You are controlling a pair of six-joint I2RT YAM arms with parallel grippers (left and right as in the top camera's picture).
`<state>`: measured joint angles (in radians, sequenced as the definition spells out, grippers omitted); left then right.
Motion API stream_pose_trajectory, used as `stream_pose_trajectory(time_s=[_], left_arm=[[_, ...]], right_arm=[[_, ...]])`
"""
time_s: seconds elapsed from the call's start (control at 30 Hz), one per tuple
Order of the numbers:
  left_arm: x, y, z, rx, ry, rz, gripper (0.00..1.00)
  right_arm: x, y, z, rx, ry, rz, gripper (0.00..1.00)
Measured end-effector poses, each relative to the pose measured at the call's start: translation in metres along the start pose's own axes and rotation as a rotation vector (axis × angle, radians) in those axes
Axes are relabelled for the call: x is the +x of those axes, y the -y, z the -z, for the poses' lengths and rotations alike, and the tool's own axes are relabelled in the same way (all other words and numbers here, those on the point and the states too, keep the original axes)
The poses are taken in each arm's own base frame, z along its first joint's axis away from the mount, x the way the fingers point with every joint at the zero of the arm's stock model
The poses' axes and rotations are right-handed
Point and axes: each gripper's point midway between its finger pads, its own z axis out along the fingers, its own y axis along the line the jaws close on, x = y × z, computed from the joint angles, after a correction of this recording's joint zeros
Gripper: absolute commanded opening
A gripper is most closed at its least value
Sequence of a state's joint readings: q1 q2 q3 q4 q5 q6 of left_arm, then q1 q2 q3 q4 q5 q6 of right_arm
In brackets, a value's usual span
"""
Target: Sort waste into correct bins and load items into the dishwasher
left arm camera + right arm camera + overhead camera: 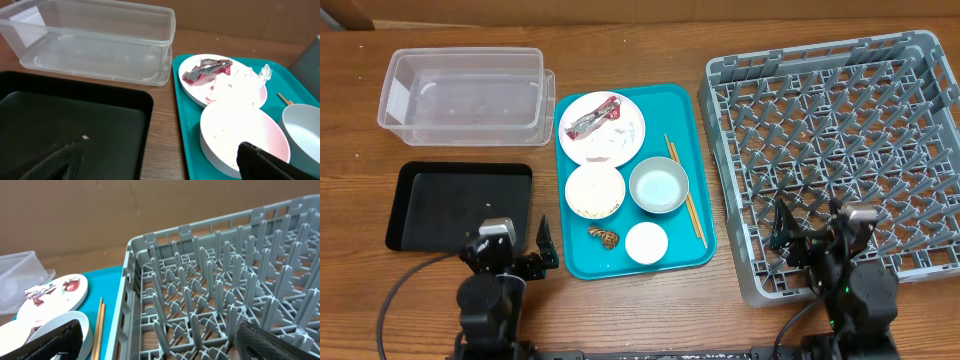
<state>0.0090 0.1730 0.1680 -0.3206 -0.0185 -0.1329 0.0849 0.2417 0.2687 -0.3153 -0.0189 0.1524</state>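
Note:
On the teal tray (685,105) a white plate (578,140) holds the red-and-white wrapper (592,120) and a tissue wad (235,82). In front of it stand a pink bowl (594,191) with rice specks, a pale blue bowl (659,186), a white cup (646,243) and a brown scrap (604,236). Chopsticks (685,190) lie along the tray's right side. My left gripper (512,252) is open and empty over the black tray's (460,205) near right corner. Over the grey dish rack's (840,110) near left corner my right gripper (815,240) is open and empty.
The clear tub (460,95) stands empty at the back left, behind the black tray. A pale speck (85,136) lies on the black tray. A strip of bare wood (162,130) separates the black tray from the teal tray.

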Motion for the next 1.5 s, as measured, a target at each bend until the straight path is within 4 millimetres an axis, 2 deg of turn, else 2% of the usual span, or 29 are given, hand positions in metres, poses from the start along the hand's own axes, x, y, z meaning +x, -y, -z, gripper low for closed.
stream_pose_trajectory(time_s=[0.13,0.3,0.47,0.7,1.03,1.4,1.5], left_arm=[[-0.021,0.007,0.0,0.015,-0.048,-0.011,1.0],[-0.036,0.018,-0.008,0.051,-0.196,-0.01,1.0],[-0.043,0.03,-0.013,0.09,-0.387,0.006,1.0],[-0.047,0.037,-0.009,0.102,-0.584,0.027,1.0],[-0.035,0.037,-0.007,0.096,-0.656,0.034,1.0],[-0.037,0.037,-0.008,0.097,-0.649,0.034,1.0],[-0.044,0.04,-0.014,0.114,-0.611,0.034,1.0]], right_arm=[[-0.008,-0.004,-0.005,0.011,-0.104,-0.01,1.0],[-0.006,-0.006,-0.013,0.041,-0.307,-0.022,1.0],[-0.008,-0.01,-0.02,0.055,-0.477,-0.037,1.0],[0.012,-0.009,-0.023,0.075,-0.639,-0.055,1.0],[0.018,-0.017,-0.024,0.031,-0.672,-0.075,1.0],[0.018,-0.018,-0.023,0.023,-0.673,-0.078,1.0],[0.018,-0.019,-0.023,0.023,-0.673,-0.079,1.0]])
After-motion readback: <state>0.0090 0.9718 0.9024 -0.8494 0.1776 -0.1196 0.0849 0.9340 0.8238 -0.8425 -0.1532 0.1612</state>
